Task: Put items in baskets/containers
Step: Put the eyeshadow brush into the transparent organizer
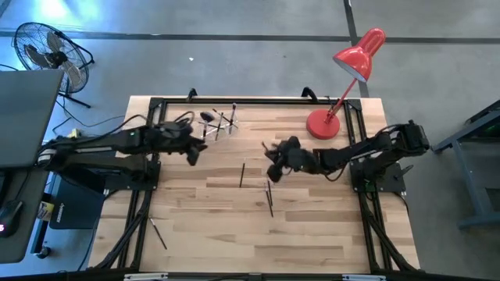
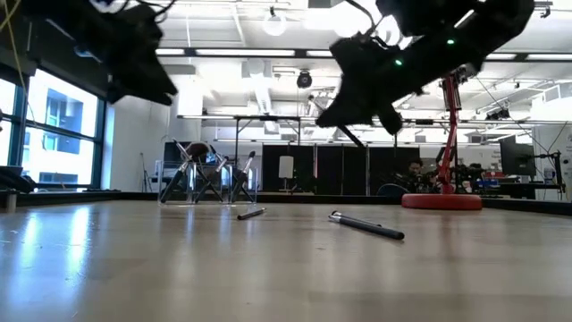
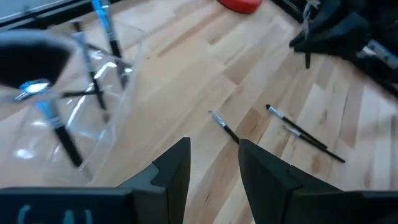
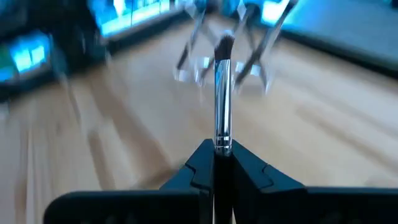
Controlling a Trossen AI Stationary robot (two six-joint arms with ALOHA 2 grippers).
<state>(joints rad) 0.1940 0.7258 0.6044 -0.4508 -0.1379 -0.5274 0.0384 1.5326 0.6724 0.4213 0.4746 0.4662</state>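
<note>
Brushes are partly sorted: several already stand crossed in the clear holder (image 1: pixel 220 122), which sits just ahead of my left jaws (image 1: pixel 193 151), and a few more lie loose on the desk (image 1: pixel 312 234). My right jaws (image 1: pixel 273 166) are clenched on one makeup brush (image 4: pixel 222 93); its silver ferrule and dark tip stick straight out ahead of the fingers (image 4: pixel 249 171), pointing toward the holder farther off. These jaws hang above the desk, well apart from the holder, so this brush is in transit, not yet delivered. My left jaws stand released and empty; beyond their fingers (image 3: pixel 174 171) I see one short brush (image 3: pixel 222 128) lying flat on the wood, and two longer ones (image 3: pixel 305 134) side by side a little further on. Another thin brush (image 1: pixel 158 233) lies near the desk's front edge on my left arm's side, far from either pair of jaws. By my reckoning the job is around half done: one brush carried, roughly four left to collect. The red lamp (image 1: pixel 344 86) plays no part.
</note>
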